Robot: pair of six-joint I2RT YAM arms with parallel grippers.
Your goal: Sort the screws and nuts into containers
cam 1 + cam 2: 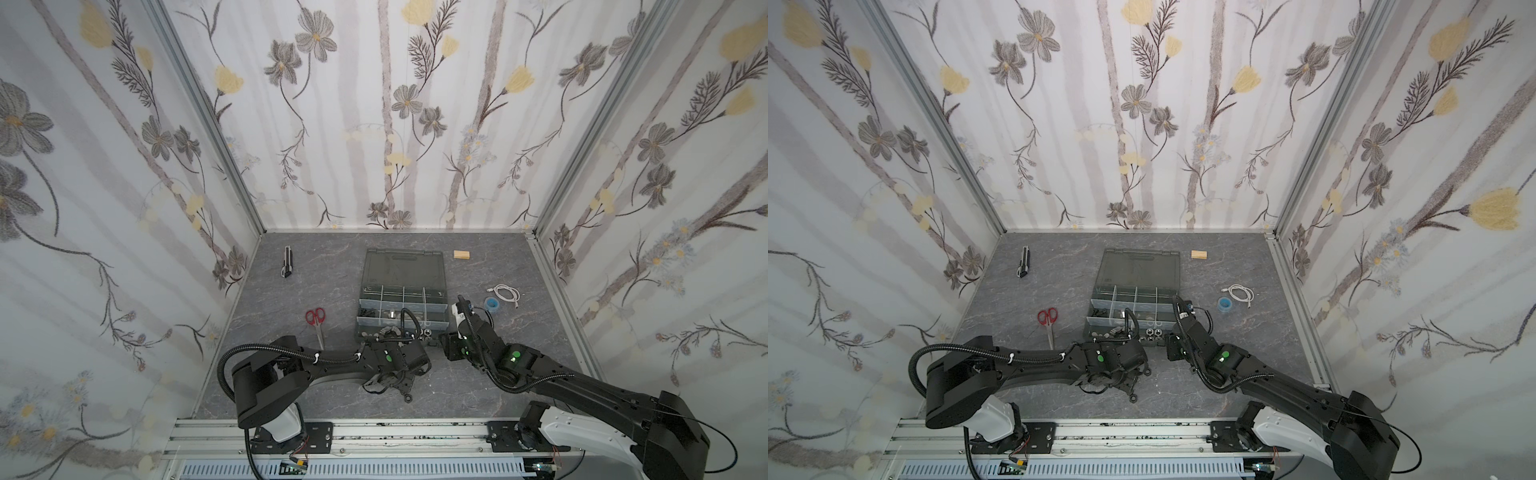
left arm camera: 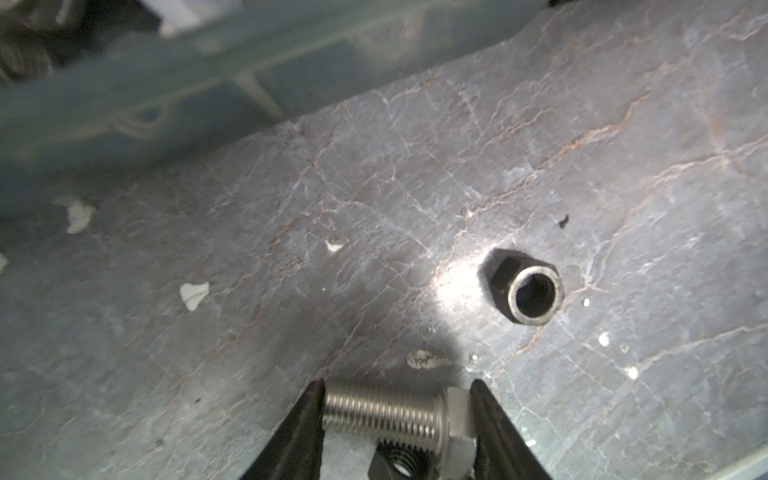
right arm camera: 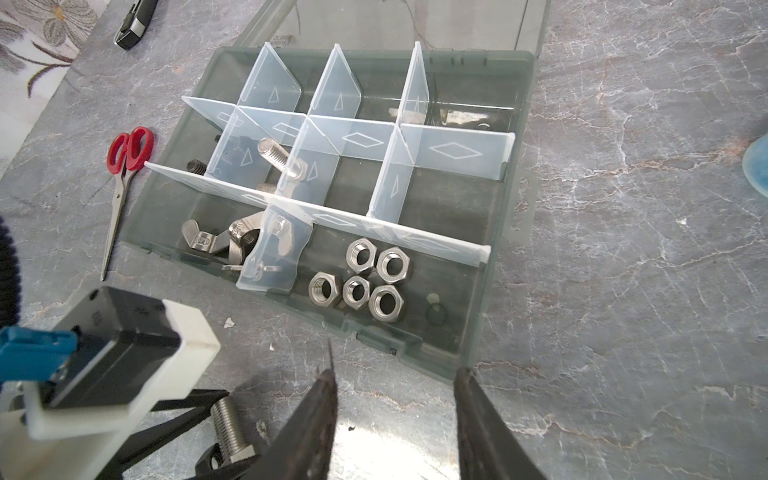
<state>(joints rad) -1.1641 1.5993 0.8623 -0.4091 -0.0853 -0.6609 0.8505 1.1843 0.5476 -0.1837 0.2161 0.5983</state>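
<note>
Top views: high above the table's (image 1: pixel 457 390) (image 1: pixel 1183 390) front edge, facing down and towards the back wall, far off; both cover the whole table.
Left wrist: very close, low, facing the case (image 2: pixel 124 104) front.
Right wrist: near, above the case front; shares the screw (image 3: pixel 230 424) (image 2: pixel 386 415) with the left wrist.

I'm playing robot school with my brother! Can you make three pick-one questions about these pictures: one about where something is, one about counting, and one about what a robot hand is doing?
1. Where are the scissors? A on the table, left of the case B inside the case C hanging on the wall
2. How many silver hex nuts lie together in the case? A two B five C nine
3. The right gripper is: A open and empty B squeezing a nut C holding the scissors
Answers: A, they lie flat on the table beside the case; B, five show in the right wrist view; A, nothing sits between its fingers.
</note>
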